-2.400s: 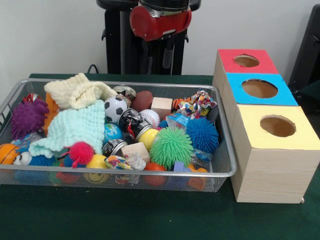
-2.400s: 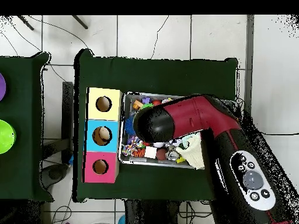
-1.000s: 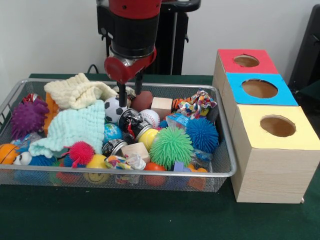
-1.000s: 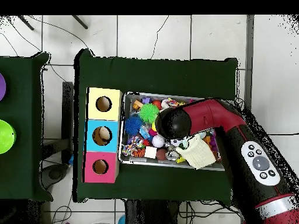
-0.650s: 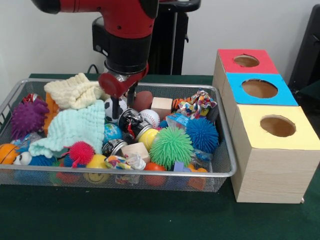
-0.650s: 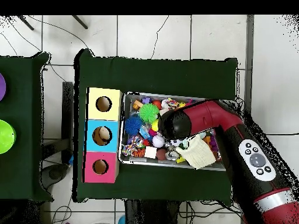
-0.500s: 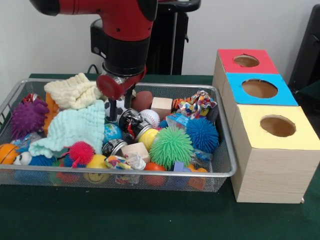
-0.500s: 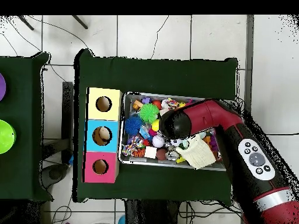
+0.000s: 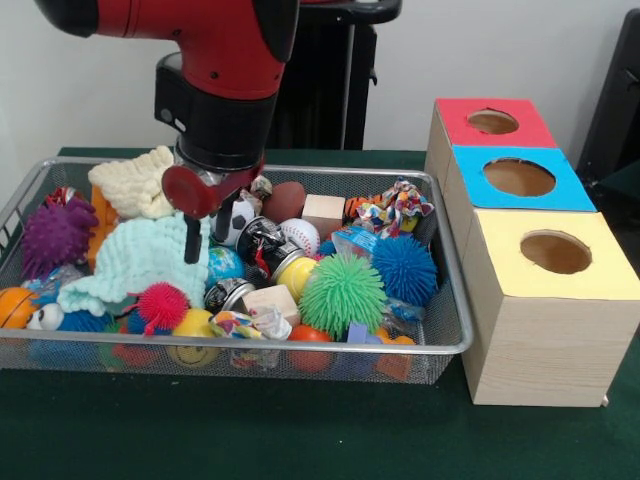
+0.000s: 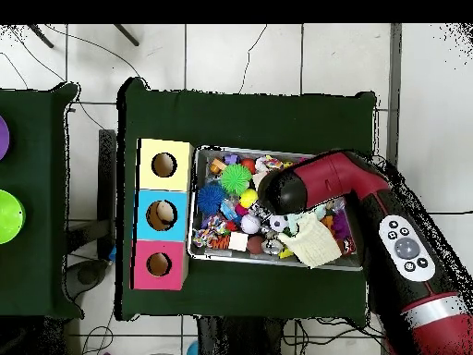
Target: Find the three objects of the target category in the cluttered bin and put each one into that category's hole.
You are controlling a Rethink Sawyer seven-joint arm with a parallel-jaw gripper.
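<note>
Gripper (image 9: pixel 205 238) lowered into wire bin (image 9: pixel 440 345), prongs parted, soccer ball (image 9: pixel 238 214) at 2 o'clock, touching.

One camera is sitting raised and close across the surface (image 9: pixel 300 440), looking down at a slant at the wire bin (image 9: pixel 440 335) and the holed boxes (image 9: pixel 545 300). Another is hanging high overhead, looking straight down. Both are taking in the bin (image 10: pixel 196 248), the boxes (image 10: pixel 143 217) and the arm (image 10: pixel 342 180).
</note>
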